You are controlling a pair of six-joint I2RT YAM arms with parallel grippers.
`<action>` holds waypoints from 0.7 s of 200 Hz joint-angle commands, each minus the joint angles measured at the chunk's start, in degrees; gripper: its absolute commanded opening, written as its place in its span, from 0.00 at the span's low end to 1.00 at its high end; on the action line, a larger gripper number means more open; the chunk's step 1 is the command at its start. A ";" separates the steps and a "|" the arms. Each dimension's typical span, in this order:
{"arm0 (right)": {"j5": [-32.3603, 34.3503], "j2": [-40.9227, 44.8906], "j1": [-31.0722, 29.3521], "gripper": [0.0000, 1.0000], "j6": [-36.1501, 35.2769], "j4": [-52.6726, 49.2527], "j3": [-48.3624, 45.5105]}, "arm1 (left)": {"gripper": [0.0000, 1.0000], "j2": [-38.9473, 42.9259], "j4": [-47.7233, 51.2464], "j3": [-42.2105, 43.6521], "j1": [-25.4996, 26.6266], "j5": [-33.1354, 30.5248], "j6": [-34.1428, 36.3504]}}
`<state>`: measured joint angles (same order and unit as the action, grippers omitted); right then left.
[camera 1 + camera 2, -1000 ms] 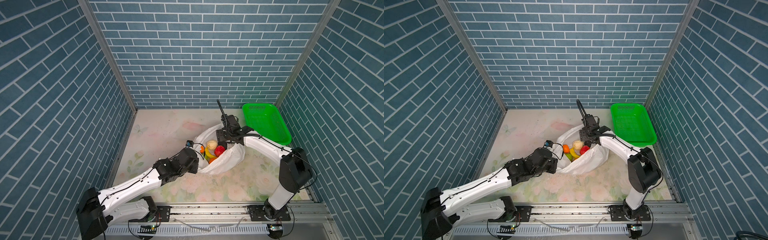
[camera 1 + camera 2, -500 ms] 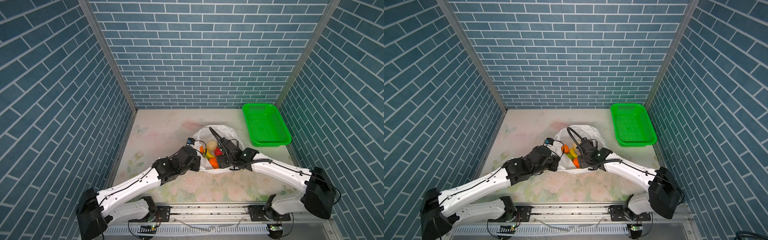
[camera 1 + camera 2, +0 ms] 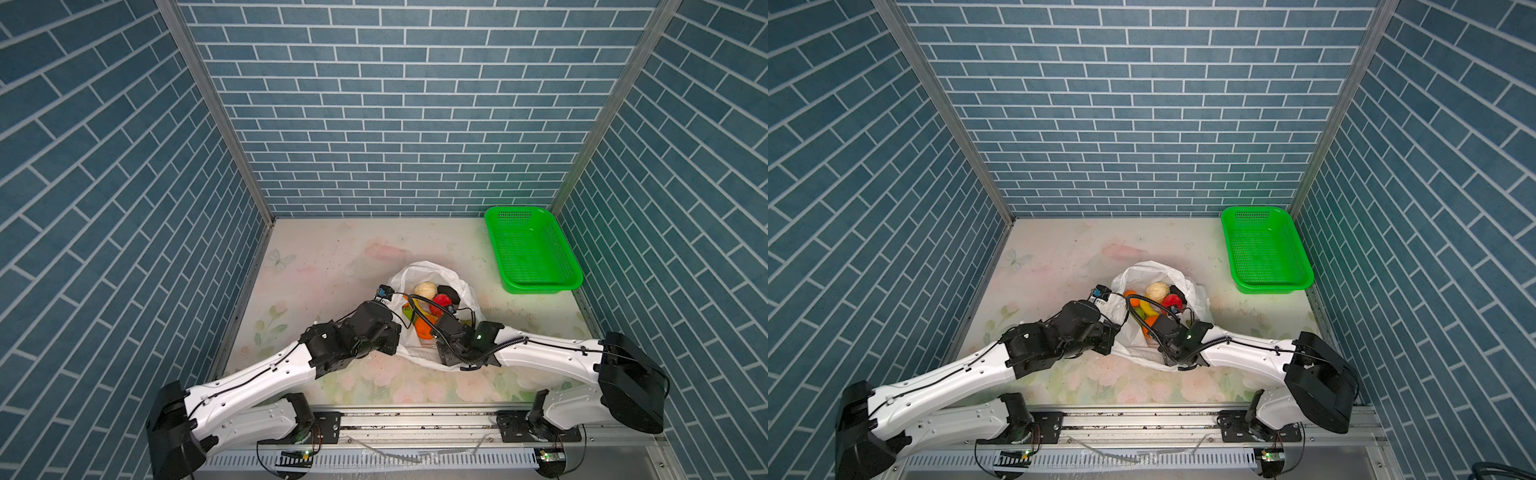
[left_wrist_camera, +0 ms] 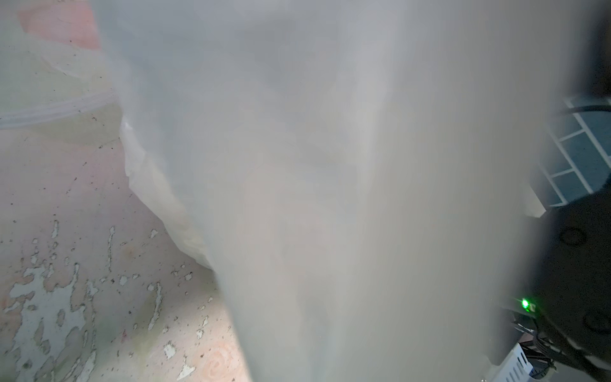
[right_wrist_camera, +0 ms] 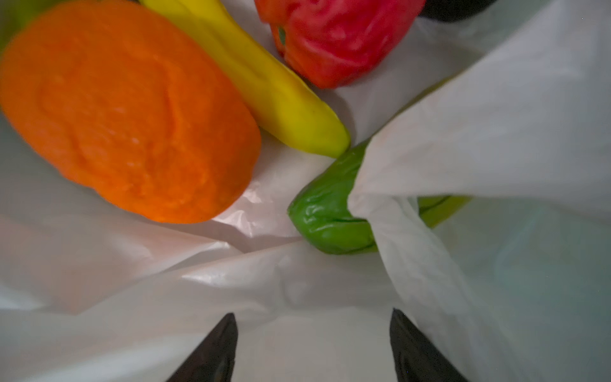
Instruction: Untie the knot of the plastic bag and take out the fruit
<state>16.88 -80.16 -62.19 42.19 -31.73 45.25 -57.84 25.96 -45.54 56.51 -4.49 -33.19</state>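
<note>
step: no tied knot shows and the plastic bag (image 3: 419, 270) gapes at the mouth, so you are likely on lifting out the fruit (image 3: 440, 300).
left gripper (image 3: 394, 337): closed at the bag's left edge in both top views. its fingers are hidden, but film stretched across its wrist camera suggests it pinches the bag wall to hold the mouth open.
right gripper (image 5: 314, 344): jaws apart and empty, over crumpled film just inside the mouth.
nearest piece: the orange piece (image 5: 125, 109) lies ahead of the jaws and off to one side, near but not between them.
other pieces: the green oblong piece (image 5: 327, 215) sits ahead, half under a fold of bag. the banana (image 5: 264, 82) tip is just beside it, and the red piece (image 5: 337, 36) is farther in.
your aim: take the orange piece first, since it is the most exposed. swing the jaws to centre on it before you advance.
your care: keep the tips above the film, or you will pinch plastic along with the fruit.
your left hold: keep it steady so the mouth does not sag.
drop-off: the green basket (image 3: 536, 288) stands well apart, at the back right.
</note>
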 commanded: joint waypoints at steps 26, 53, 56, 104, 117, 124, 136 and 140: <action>-7.34 -5.48 -0.41 0.72 -3.65 1.48 15.98 | 0.00 3.87 2.52 0.31 1.29 -3.10 3.75; -12.96 -10.44 1.93 0.72 -4.53 3.84 21.75 | 0.00 4.85 1.79 0.91 2.64 -5.22 5.15; -13.33 -10.82 2.34 0.72 -4.64 4.59 21.84 | 0.00 5.09 1.63 1.16 2.76 -5.38 5.20; -8.95 -15.43 13.46 0.72 -8.43 12.42 21.83 | 0.00 6.52 -1.26 5.36 7.25 -9.77 6.02; -3.77 -15.18 16.17 0.72 -10.27 12.24 21.88 | 0.00 6.31 -1.98 7.16 8.69 -11.04 6.03; -1.37 -14.88 17.38 0.72 -11.52 12.23 21.81 | 0.00 6.17 -2.42 7.55 9.43 -11.72 6.03; 3.65 -14.64 19.15 0.73 -14.03 11.86 21.81 | 0.00 5.84 -3.07 8.24 10.58 -13.12 5.96; 5.10 -14.79 19.84 0.73 -14.67 11.70 21.85 | 0.00 5.73 -3.18 8.42 10.83 -13.63 5.90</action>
<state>10.63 -95.79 -45.25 33.23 -20.73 65.63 -51.88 24.51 -38.46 65.39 -13.93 -28.12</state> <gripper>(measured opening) 0.724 0.043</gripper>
